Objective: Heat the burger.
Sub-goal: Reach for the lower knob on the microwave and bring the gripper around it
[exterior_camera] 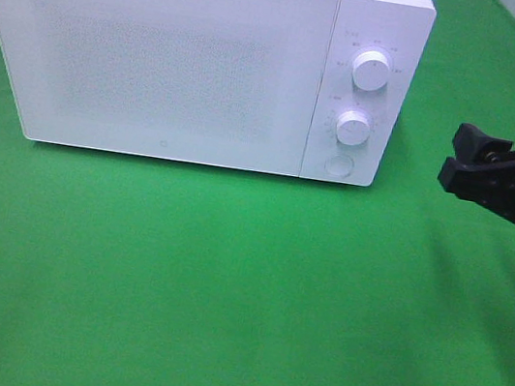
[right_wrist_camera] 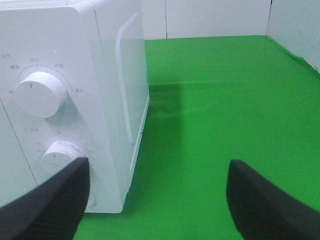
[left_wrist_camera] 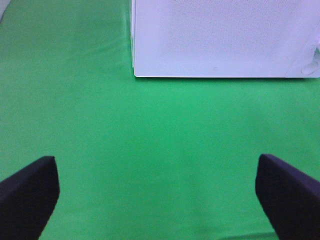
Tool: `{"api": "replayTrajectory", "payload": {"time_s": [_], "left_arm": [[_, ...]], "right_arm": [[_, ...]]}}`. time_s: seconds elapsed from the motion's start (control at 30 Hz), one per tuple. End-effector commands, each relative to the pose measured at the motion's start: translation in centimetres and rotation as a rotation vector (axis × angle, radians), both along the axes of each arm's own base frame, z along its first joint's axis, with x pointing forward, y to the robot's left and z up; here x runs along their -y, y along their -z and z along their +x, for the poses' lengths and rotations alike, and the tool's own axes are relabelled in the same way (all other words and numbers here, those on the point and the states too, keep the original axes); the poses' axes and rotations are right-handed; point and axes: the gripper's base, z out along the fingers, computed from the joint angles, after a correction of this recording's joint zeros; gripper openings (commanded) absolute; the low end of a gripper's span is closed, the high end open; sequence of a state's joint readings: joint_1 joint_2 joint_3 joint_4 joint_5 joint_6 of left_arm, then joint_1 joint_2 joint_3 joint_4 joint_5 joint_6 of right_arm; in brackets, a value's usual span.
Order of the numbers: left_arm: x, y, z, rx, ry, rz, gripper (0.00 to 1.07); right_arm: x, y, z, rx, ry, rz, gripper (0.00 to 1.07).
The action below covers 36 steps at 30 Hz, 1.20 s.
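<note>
The burger is out of view in every frame. A white microwave (exterior_camera: 177, 53) stands at the back of the green cloth with its door closed. My right gripper (exterior_camera: 457, 158) hovers open just right of the microwave's control panel, nothing between its fingers. In the right wrist view the right gripper (right_wrist_camera: 157, 190) is level with the lower knob (right_wrist_camera: 62, 155), one finger (right_wrist_camera: 50, 200) close in front of the panel. My left gripper (left_wrist_camera: 157, 185) is open wide and empty over bare cloth, in front of the microwave (left_wrist_camera: 220, 37).
The panel carries an upper knob (exterior_camera: 371, 70), a lower knob (exterior_camera: 354, 127) and a round button (exterior_camera: 339, 165). Green cloth (exterior_camera: 222, 295) covers the table in front. A white wall (right_wrist_camera: 210, 17) rises behind the table's far edge.
</note>
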<state>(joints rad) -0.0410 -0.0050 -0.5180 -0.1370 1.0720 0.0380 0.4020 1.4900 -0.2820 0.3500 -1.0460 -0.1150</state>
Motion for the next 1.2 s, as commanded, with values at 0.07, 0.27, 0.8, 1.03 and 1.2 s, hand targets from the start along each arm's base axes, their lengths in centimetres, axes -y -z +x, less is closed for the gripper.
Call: {"api": "replayTrajectory", "payload": {"time_s": [0.07,0.27,0.8,1.03,1.2], "left_arm": [[0.0,0.1,-0.1,0.014,0.002,-0.002,1.00],[0.0,0.1,-0.1,0.014,0.002,-0.002,1.00],[0.0,0.1,-0.1,0.014,0.002,-0.002,1.00],[0.0,0.1,-0.1,0.014,0.002,-0.002,1.00],[0.0,0.1,-0.1,0.014,0.002,-0.002,1.00]], "right_arm": [[-1.3,0.3,-0.3,0.033,0.004,-0.029,0.74],[-4.2,1.0,0.1,0.012,-0.004,-0.112,0.74],[-9.9,1.8,2.2,-0.019,0.045,-0.157,0.73],[-11.4,3.0,3.7,-0.037,0.047,-0.177,0.73],[-12.0,3.7,4.5,-0.027,0.060,-0.179,0.73]]}}
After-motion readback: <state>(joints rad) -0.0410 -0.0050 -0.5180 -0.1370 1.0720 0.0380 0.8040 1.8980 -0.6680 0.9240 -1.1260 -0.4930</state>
